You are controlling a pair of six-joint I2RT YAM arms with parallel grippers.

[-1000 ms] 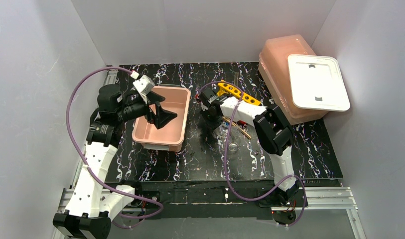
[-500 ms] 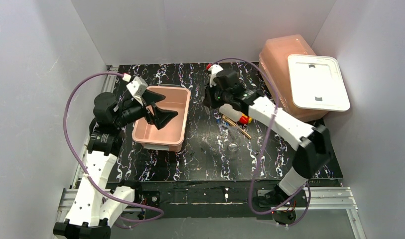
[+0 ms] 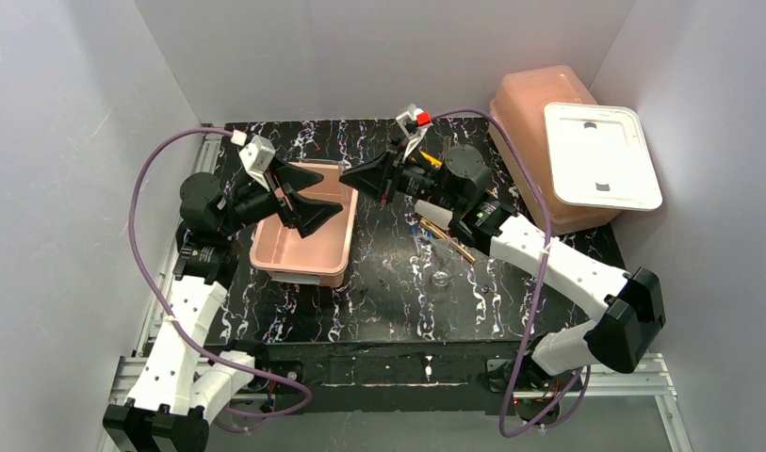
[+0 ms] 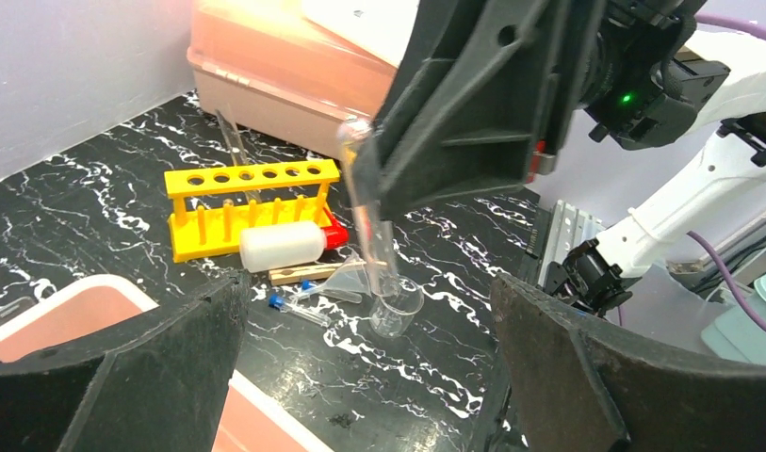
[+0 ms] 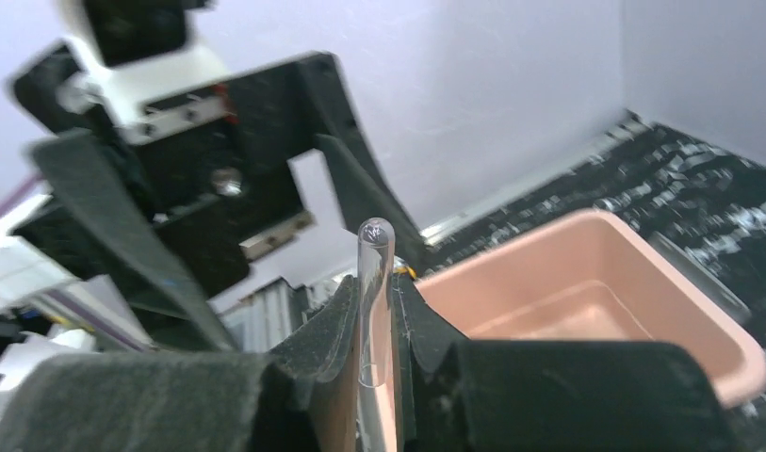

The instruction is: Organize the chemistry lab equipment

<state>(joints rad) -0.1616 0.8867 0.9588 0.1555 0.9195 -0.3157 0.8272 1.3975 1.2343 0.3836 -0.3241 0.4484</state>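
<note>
Right end effector (image 5: 372, 287) pinches clear tube (image 5: 375, 250), rounded end pointing outward.

Right fingers (image 5: 324, 334) leave the lower clear tube (image 5: 376, 273) visible.

An open pink tub (image 3: 299, 271) stands left; a white lid (image 3: 600, 155) lies on the second pink tub (image 3: 529, 99), far right.

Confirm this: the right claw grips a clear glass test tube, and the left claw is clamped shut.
One error: the left claw stands wide open, as the left wrist view shows. The right claw does grip the clear glass test tube.
</note>
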